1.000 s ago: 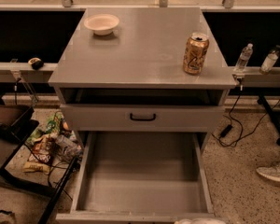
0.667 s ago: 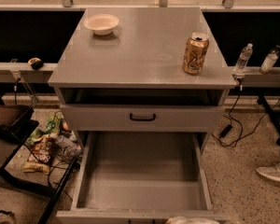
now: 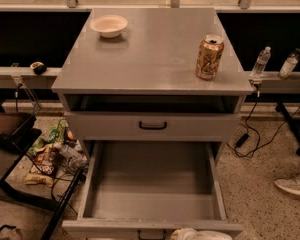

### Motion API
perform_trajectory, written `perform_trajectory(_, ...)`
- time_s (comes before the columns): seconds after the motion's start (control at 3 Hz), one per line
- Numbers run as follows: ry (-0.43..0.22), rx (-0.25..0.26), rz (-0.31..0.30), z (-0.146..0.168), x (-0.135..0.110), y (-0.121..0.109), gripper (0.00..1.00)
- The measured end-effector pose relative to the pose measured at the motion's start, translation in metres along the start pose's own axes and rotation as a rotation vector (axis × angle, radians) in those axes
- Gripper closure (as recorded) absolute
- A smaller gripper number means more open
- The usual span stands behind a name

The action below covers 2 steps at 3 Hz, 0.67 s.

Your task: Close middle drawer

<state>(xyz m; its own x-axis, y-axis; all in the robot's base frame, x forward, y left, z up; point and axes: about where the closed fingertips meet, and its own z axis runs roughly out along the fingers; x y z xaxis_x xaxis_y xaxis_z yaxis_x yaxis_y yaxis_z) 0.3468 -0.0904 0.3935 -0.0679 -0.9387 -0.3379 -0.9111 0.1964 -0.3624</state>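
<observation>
Gaping open, the middle drawer [image 3: 151,185] has the gripper [image 3: 200,234] by its front, grip unclear.

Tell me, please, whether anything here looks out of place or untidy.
The middle drawer stands pulled far out and empty, below the upper drawer. Snack packets lie heaped on the floor beside the cabinet, at the picture's left. The pincer shows only at the bottom edge, by the drawer's front.

Pincer [image 3: 200,235] slightly further left along the bottom edge, nearer the handle [image 3: 151,233] of the middle drawer [image 3: 152,184].
</observation>
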Motion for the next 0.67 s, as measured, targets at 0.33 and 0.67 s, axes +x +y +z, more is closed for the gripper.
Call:
perform_trajectory(0.33, -0.010, 0.000, 0.013, 0.011, 0.003, -0.011, 1.00)
perform_trajectory(0.67, -0.019, 0.004, 0.010, 0.026, 0.003, -0.034, 1.00)
